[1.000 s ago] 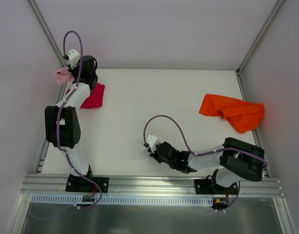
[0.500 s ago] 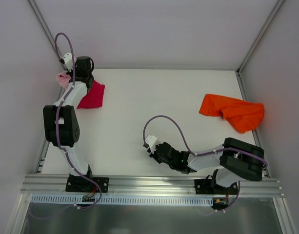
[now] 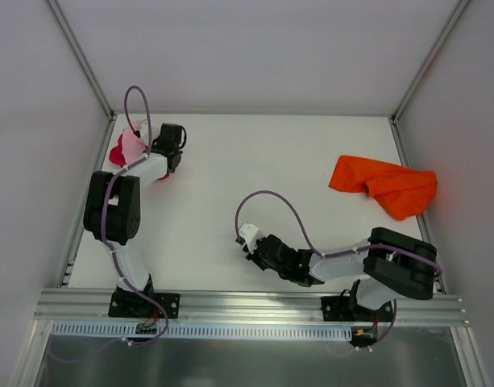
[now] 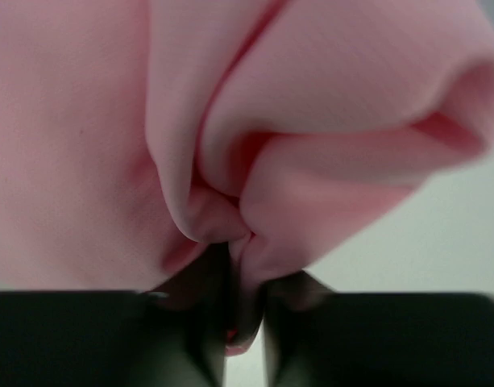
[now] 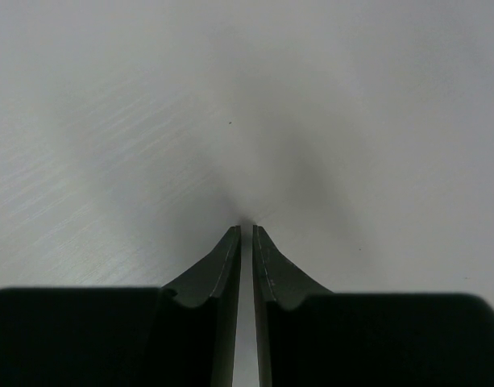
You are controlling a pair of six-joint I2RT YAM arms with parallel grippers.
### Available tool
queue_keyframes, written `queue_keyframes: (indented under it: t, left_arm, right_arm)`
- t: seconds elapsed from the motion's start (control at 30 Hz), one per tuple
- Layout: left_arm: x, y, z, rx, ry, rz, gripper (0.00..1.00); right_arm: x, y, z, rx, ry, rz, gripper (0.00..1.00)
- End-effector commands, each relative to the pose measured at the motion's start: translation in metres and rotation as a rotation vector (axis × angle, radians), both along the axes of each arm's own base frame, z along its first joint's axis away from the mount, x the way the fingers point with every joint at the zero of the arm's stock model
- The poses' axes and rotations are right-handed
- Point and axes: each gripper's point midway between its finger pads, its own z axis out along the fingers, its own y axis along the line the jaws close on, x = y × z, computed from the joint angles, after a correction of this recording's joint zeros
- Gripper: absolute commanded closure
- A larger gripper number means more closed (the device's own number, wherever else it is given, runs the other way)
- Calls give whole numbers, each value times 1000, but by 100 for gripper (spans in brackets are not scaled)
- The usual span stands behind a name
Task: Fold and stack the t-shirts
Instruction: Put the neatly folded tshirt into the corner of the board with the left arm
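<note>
My left gripper is at the far left back of the table, shut on a bunch of the light pink t-shirt. In the left wrist view the pink t-shirt fills the frame, pinched between the gripper's dark fingers. The crimson red t-shirt lies under the pink one and the arm, and is mostly hidden. The orange t-shirt lies crumpled at the far right. My right gripper is shut and empty, low over bare table near the front middle; it also shows in the right wrist view.
A metal frame rail and grey side walls close in the table at the left, right and back. The left arm's purple cable loops above the pink t-shirt.
My left gripper has swung right and inward from the back left corner, carrying the pink t-shirt over the red one, which is now mostly covered. The right arm has not moved.
</note>
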Motion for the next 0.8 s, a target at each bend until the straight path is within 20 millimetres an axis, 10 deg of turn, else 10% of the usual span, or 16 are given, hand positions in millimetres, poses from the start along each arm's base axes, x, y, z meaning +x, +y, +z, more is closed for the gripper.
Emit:
queue_keyframes:
  t: [0.0, 0.07, 0.13, 0.4, 0.77]
  left_arm:
    - [-22, -5, 5, -92, -58, 93, 74]
    - [-34, -2, 4, -89, -70, 112, 25]
    - [-42, 3, 7, -74, -87, 129, 2]
    - [-58, 21, 38, -27, -201, 212, 1]
    - [-36, -45, 94, -29, -473, -223, 1]
  right_arm:
    - [-11, -17, -25, -110, 48, 15, 86]
    - [-12, -18, -28, -116, 55, 17, 86]
    - [-12, -17, -30, -125, 55, 15, 85]
    - [-13, -18, -42, -159, 71, 18, 86]
    - [-11, -17, -42, -164, 66, 10, 85]
